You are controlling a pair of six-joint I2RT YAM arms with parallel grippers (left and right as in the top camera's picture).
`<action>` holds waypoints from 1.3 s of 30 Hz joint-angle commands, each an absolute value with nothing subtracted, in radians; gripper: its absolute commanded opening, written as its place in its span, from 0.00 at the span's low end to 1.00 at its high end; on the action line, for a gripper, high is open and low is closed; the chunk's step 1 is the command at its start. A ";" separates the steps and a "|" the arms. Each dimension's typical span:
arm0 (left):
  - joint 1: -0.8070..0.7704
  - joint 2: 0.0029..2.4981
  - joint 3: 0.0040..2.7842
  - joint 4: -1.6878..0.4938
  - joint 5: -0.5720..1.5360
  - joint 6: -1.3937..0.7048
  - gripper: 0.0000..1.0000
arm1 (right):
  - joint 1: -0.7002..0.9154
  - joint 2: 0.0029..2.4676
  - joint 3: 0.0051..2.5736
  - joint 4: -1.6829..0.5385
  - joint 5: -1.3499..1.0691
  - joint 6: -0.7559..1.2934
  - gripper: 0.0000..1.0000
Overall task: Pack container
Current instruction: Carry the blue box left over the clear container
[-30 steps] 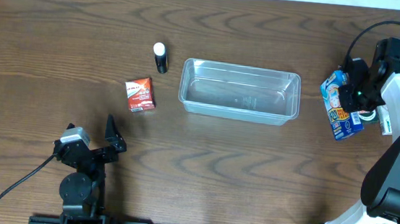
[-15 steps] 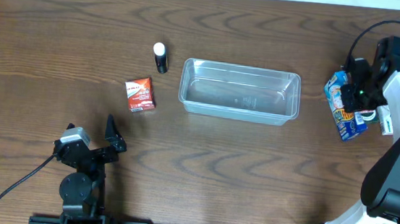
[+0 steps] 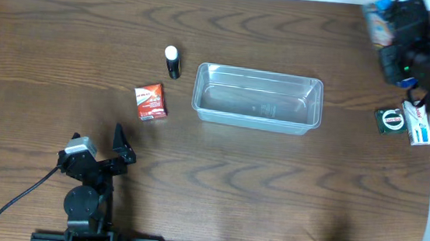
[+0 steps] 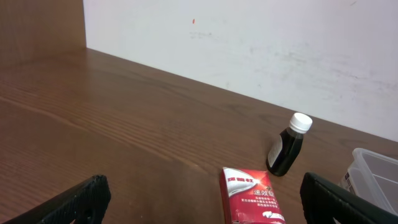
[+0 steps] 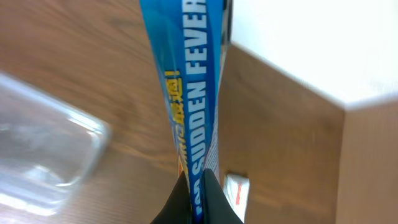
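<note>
Right wrist view: our right gripper (image 5: pixel 198 190) pinches the blue packet (image 5: pixel 189 93).
Our left gripper (image 3: pixel 98 140) gapes wide; since earlier we raised the packet toward the far right.

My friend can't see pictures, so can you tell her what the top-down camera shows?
The right gripper, at the far right corner, holds a blue packet. A clear container sits empty in the middle of the table, with a red box and a small dark bottle on its left. The left gripper sits open near the front edge.
</note>
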State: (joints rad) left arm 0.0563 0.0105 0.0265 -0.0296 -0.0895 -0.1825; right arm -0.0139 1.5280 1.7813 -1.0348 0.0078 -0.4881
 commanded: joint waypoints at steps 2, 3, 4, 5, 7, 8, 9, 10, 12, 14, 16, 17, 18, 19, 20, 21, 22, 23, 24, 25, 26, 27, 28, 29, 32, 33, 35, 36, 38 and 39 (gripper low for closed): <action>0.059 0.004 0.004 -0.064 -0.116 -0.176 0.98 | 0.120 1.532 1.782 -1.074 -0.063 -0.643 0.01; 0.059 0.004 0.004 -0.064 -0.116 -0.176 0.98 | 0.147 1.535 1.779 -1.083 -0.070 -0.675 0.01; 0.059 0.004 0.004 -0.064 -0.116 -0.176 0.98 | 0.180 1.541 1.777 -1.097 -0.078 -0.723 0.01; 0.059 0.004 0.004 -0.064 -0.116 -0.176 0.98 | 0.204 1.547 1.775 -1.107 -0.080 -0.759 0.01; 0.059 0.004 0.004 -0.064 -0.116 -0.176 0.98 | 0.250 1.565 1.771 -1.125 -0.079 -0.835 0.01; 0.059 0.004 0.004 -0.064 -0.116 -0.176 0.98 | 0.268 1.577 1.771 -1.134 -0.079 -0.871 0.01; 0.059 0.004 0.004 -0.064 -0.116 -0.176 0.98 | 0.284 1.592 1.771 -1.145 -0.078 -0.907 0.01; 0.059 0.004 0.004 -0.064 -0.116 -0.176 0.98 | 0.296 1.608 1.771 -1.153 -0.078 -0.933 0.01; 0.059 0.004 0.004 -0.064 -0.116 -0.176 0.98 | 0.310 1.640 1.771 -1.160 -0.078 -0.946 0.01; 0.059 0.004 0.004 -0.064 -0.116 -0.176 0.98 | 0.318 1.680 1.771 -1.164 -0.077 -0.948 0.01; 0.059 0.004 0.004 -0.064 -0.116 -0.176 0.98 | 0.322 1.720 1.771 -1.166 -0.075 -0.949 0.01; 0.059 0.004 0.004 -0.064 -0.116 -0.176 0.98 | 0.322 1.738 1.771 -1.168 -0.075 -0.953 0.01; 0.059 0.004 0.004 -0.064 -0.116 -0.176 0.98 | 0.322 1.758 1.771 -1.171 -0.075 -0.959 0.01; 0.059 0.004 0.004 -0.064 -0.116 -0.176 0.98 | 0.322 1.774 1.771 -1.173 -0.075 -0.959 0.01; 0.059 0.004 0.004 -0.064 -0.116 -0.176 0.98 | 0.322 1.792 1.771 -1.176 -0.075 -0.959 0.01; 0.059 0.004 0.004 -0.064 -0.116 -0.176 0.98 | 0.322 1.806 1.771 -1.180 -0.076 -0.959 0.01; 0.059 0.004 0.004 -0.064 -0.116 -0.176 0.98 | 0.323 1.821 1.771 -1.184 -0.076 -0.959 0.01; 0.059 0.004 0.004 -0.064 -0.116 -0.176 0.98 | 0.323 1.832 1.771 -1.186 -0.076 -0.959 0.01; 0.059 0.004 0.004 -0.064 -0.116 -0.176 0.98 | 0.325 1.846 1.771 -1.187 -0.076 -0.959 0.01; 0.059 0.004 0.004 -0.064 -0.116 -0.176 0.98 | 0.327 1.854 1.771 -1.186 -0.076 -0.959 0.01; 0.059 0.004 0.004 -0.064 -0.116 -0.176 0.98 | 0.329 1.864 1.771 -1.185 -0.076 -0.959 0.01; 0.059 0.004 0.004 -0.064 -0.116 -0.176 0.98 | 0.330 1.872 1.771 -1.182 -0.075 -0.959 0.01; 0.059 0.004 0.004 -0.064 -0.116 -0.176 0.98 | 0.330 1.883 1.771 -1.181 -0.076 -0.959 0.01; 0.059 0.004 0.004 -0.064 -0.116 -0.176 0.98 | 0.331 1.888 1.771 -1.181 -0.076 -0.959 0.01; 0.059 0.004 0.004 -0.064 -0.116 -0.176 0.98 | 0.333 1.914 1.771 -1.182 -0.075 -0.959 0.01; 0.059 0.004 0.004 -0.064 -0.116 -0.176 0.98 | 0.334 1.917 1.771 -1.182 -0.075 -0.960 0.01; 0.059 0.004 0.004 -0.064 -0.116 -0.176 0.98 | 0.336 1.932 1.771 -1.183 -0.076 -0.976 0.01; 0.059 0.004 0.004 -0.064 -0.116 -0.176 0.98 | 0.336 1.940 1.770 -1.182 -0.076 -0.989 0.01; 0.059 0.004 0.004 -0.064 -0.116 -0.176 0.98 | 0.335 1.952 1.770 -1.182 -0.076 -1.016 0.01; 0.059 0.004 0.004 -0.064 -0.116 -0.176 0.98 | 0.335 1.963 1.770 -1.180 -0.075 -1.034 0.01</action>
